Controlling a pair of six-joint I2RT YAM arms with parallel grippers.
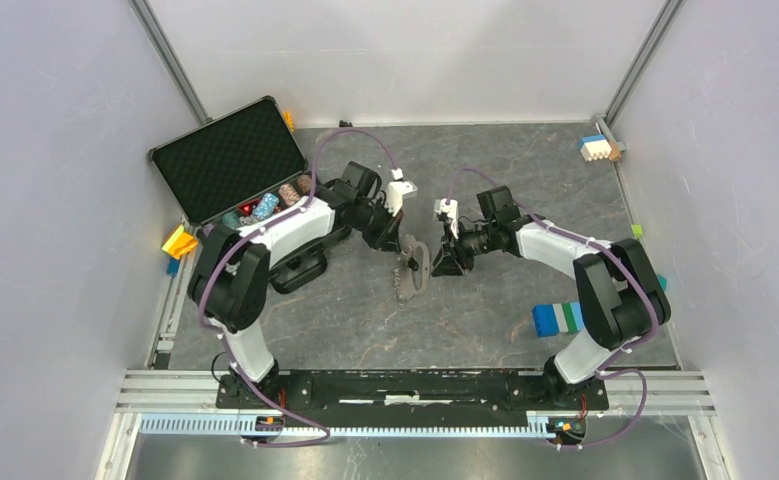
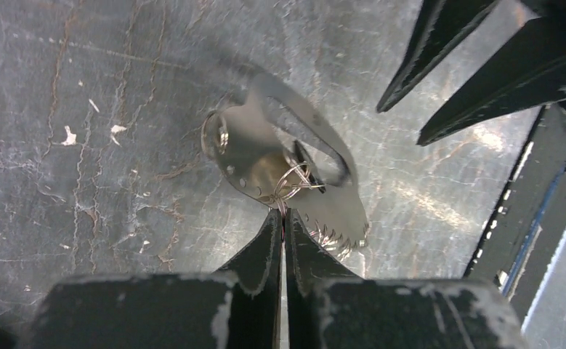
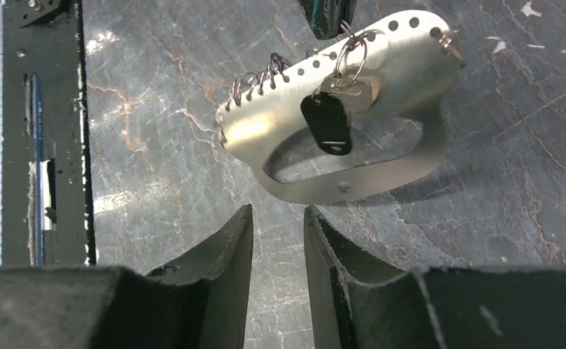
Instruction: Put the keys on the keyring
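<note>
Left claw [image 2: 284,212]: pressed together, pinching the keyring [image 3: 280,123] at its holed edge, right where the split ring [image 3: 354,49] passes through. Whether the tips nip wire or plate cannot be told.
Keyring: straight ahead of the left claw's tips and hanging from them. Its flat face is turned toward the right claw [image 3: 278,218], and its shadow falls on the table [image 3: 163,145] behind it.
Reason for this hold: probably that an edge grip leaves the face, the holes and the D-opening free. It also steadies the plate, so the other claw can work on it.
Key [image 3: 327,125]: its black head dangles from the split ring against the keyring's face. It is just beyond the right claw's tips, a little to their right, and apart from them.
Right claw: spread partway with nothing between its fingers. It is aimed at the keyring's lower bar, near it but not touching.
Coils [image 3: 258,76]: wire loops threaded along the holed edge, left of the key as the right claw sees it.
Progress: the one key in view looks to be hung on already. No loose key shows near either claw.
Risk: a pinch this thin may let the plate swing or slip if the right claw nudges it.
</note>
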